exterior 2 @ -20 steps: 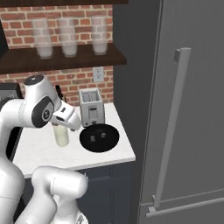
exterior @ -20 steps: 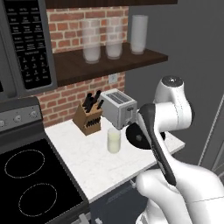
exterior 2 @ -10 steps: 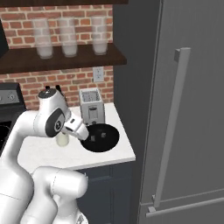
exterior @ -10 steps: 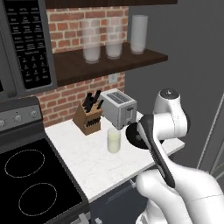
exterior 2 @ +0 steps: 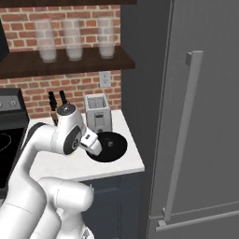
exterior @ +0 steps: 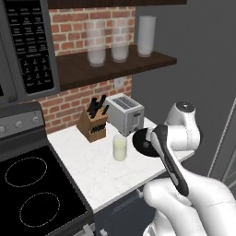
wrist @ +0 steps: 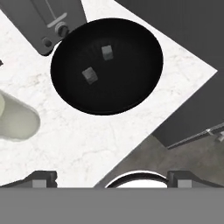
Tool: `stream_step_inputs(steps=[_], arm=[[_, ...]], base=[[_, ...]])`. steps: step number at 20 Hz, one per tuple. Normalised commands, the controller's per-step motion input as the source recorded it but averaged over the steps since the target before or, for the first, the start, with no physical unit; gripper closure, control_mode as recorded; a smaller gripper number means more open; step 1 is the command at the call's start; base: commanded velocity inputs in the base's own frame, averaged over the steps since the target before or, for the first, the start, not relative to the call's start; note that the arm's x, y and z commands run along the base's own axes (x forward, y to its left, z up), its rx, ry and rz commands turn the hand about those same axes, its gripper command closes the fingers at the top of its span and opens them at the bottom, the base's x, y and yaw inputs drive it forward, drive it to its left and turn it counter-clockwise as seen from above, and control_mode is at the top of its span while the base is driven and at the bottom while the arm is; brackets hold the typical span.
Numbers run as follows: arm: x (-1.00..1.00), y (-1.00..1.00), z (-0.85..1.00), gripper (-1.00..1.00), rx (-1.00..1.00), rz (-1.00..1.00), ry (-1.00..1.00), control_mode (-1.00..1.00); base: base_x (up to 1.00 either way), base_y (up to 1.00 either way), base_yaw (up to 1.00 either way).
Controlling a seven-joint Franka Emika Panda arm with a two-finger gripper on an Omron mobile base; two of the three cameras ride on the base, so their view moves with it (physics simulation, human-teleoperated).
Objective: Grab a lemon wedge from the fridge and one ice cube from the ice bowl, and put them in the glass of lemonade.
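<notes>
The ice bowl holds 2 ice cubes. Beside the bowl, the glass of lemonade is nearly full. The gripper gapes wide, empty.

Glass of lemonade beside toaster

We see our white arm with dark joints rise from the base and fold over at a rounded elbow, the forearm reaching forward and down. In the left base view the forearm runs with a dark strip along it, the wrist bent downward. The two-finger gripper points nearly straight down; its dark fingertips stand far apart, jaws wide and holding nothing.
</notes>
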Motion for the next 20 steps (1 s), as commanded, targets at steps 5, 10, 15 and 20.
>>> stream_step_inputs(steps=[5,10,15,20], arm=[[0.42,0.00,-0.05,-1.00,0.00,0.00,0.06,-1.00],[0.41,0.00,-0.16,-1.00,0.00,0.00,0.07,-1.00],[0.30,0.00,-0.26,-1.00,0.00,0.00,0.07,-1.00],[0.26,0.00,-0.35,-1.00,0.00,0.00,0.07,-1.00]], base=[[0.00,0.00,0.00],[0.00,0.00,0.00],[0.00,0.00,0.00],[0.00,0.00,0.00]])
